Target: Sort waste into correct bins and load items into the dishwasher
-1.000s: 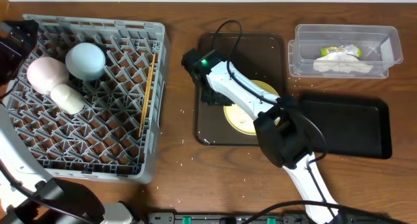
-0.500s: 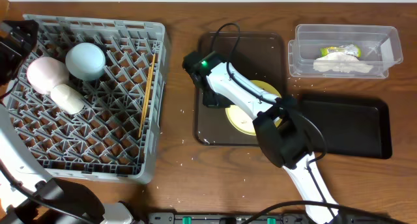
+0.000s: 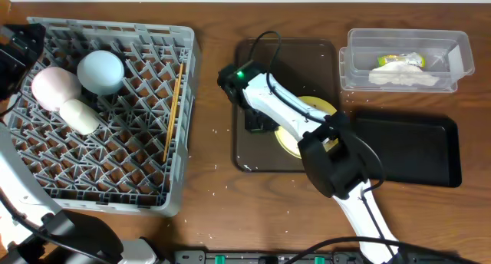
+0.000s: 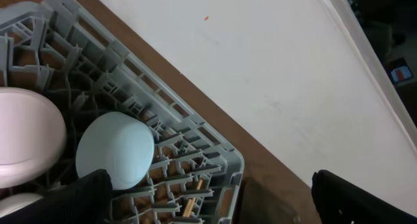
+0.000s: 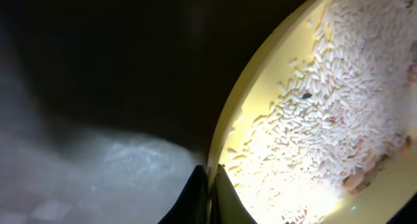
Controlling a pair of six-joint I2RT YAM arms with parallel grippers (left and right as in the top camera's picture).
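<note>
My right gripper (image 3: 259, 124) is shut on the left rim of the pale yellow plate (image 3: 311, 110), which lies on the brown tray (image 3: 249, 153). In the right wrist view its tips (image 5: 210, 185) pinch the plate's edge (image 5: 244, 120), and pale crumbs (image 5: 339, 100) cover the plate. My left gripper (image 3: 14, 53) is open and empty over the dish rack's (image 3: 115, 160) far left corner. The pink bowl (image 3: 54, 87), blue bowl (image 3: 100, 70), white cup (image 3: 80, 116) and chopsticks (image 3: 173, 110) sit in the rack. The napkin (image 3: 403, 78) and wrapper (image 3: 399, 61) lie in the clear tub (image 3: 460, 61).
The glossy black tray (image 3: 406, 153) lies right of the brown tray, in front of the tub. A black cable (image 3: 265, 37) arcs over the brown tray's far edge. A few crumbs dot the table near the rack's front right corner (image 3: 207, 189). The left wrist view shows the rack's corner (image 4: 215, 146) and a white wall.
My right gripper has moved a little right and toward the table's front, along the plate's left rim. The plate's left edge has shifted slightly right with it. The left arm has not moved.
</note>
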